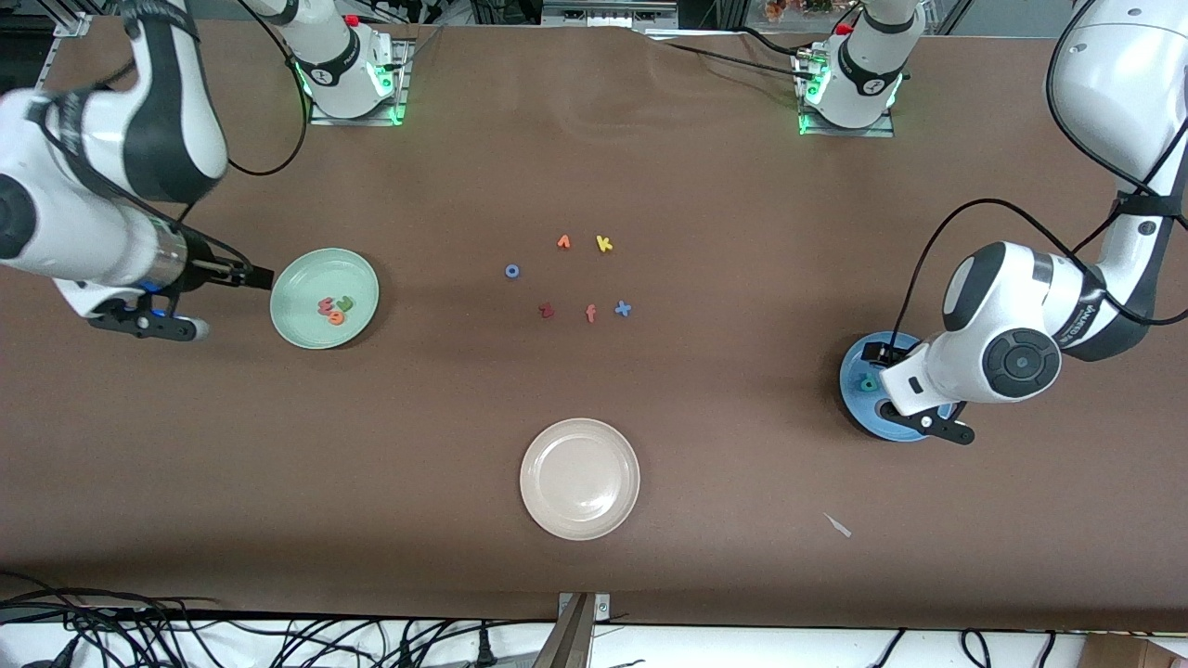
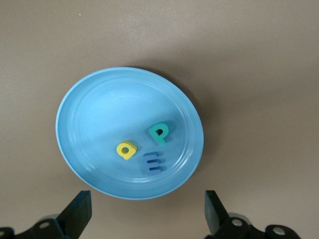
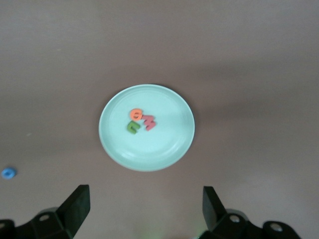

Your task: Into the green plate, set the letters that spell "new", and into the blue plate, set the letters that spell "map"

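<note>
The blue plate [image 2: 75, 99] lies at the left arm's end of the table and holds a yellow a [image 2: 126, 149], a teal p [image 2: 159, 133] and a periwinkle m [image 2: 152, 163]. My left gripper [image 2: 148, 201] hangs over the plate's edge, open and holding nothing. The green plate [image 3: 169, 144] lies at the right arm's end and holds an orange e [image 3: 135, 115], a pinkish-red w [image 3: 149, 122] and a green n [image 3: 133, 128]. My right gripper [image 3: 145, 199] is open and holds nothing; it is high up near that plate. In the front view the left hand hides part of the blue plate [image 1: 858, 362].
A beige-white plate [image 1: 580, 478] lies nearer the front camera, mid-table. Loose letters sit in the middle: an orange one [image 1: 563, 242], yellow k [image 1: 604, 244], blue o [image 1: 511, 271], dark red z [image 1: 547, 311], salmon f [image 1: 590, 314], blue x [image 1: 623, 309]. A white scrap [image 1: 838, 525] lies near the front edge.
</note>
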`<state>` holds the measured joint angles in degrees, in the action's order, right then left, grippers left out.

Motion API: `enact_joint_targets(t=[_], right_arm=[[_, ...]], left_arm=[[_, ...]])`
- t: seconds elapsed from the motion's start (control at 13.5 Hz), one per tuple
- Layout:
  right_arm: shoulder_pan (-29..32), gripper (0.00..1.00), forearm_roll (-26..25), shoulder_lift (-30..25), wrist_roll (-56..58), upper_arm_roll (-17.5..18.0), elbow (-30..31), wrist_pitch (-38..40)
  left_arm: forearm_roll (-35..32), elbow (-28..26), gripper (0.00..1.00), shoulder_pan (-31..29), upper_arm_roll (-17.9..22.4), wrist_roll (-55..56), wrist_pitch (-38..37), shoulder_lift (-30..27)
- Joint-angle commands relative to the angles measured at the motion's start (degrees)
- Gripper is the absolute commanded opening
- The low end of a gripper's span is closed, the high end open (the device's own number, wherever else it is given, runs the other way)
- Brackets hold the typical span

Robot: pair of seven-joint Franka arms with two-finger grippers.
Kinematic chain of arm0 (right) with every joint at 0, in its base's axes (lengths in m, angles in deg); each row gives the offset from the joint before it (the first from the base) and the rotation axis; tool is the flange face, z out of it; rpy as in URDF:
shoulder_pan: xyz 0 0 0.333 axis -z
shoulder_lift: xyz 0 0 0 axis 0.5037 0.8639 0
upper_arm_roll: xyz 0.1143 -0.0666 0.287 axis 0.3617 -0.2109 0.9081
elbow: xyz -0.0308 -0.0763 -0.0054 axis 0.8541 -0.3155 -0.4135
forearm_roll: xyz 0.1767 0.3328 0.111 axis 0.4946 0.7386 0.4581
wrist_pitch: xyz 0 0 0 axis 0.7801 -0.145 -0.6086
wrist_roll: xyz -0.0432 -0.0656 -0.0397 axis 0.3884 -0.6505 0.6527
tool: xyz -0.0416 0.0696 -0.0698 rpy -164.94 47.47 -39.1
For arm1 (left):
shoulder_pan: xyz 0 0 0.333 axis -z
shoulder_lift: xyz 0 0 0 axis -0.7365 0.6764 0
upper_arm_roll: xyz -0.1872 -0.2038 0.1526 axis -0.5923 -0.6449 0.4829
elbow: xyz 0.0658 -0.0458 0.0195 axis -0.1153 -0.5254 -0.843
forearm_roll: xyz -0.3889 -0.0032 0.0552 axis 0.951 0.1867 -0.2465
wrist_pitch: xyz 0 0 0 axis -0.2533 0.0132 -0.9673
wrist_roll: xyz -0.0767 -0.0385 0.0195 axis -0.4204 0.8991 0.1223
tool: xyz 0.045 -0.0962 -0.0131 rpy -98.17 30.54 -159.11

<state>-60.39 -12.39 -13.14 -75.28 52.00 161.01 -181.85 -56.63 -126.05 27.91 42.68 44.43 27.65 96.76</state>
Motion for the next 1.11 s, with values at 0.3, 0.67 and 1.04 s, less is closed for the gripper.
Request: enact_joint_targets(t=[0.3,0.67,1.04], right_arm=[[9.5,1.0,-0.2,-3.4,1.7,9.5,-9.4,8.6],[24.2,1.0,-3.6,-7.8,2.4,23.6,-5.7,1.4],[29.3,1.0,-5.5,-15.1,1.6,31.8,1.0,-4.0]], left_arm=[[15.1,-0.4,1.0,1.0,4.7,-0.4,-7.6,-10.3],[30.5,-6.0,1.0,13.6,24.1,0.4,-11.5,-27.5],[29.1,-4.4,1.0,16.9,28.1,0.6,-16.1,-35.5]])
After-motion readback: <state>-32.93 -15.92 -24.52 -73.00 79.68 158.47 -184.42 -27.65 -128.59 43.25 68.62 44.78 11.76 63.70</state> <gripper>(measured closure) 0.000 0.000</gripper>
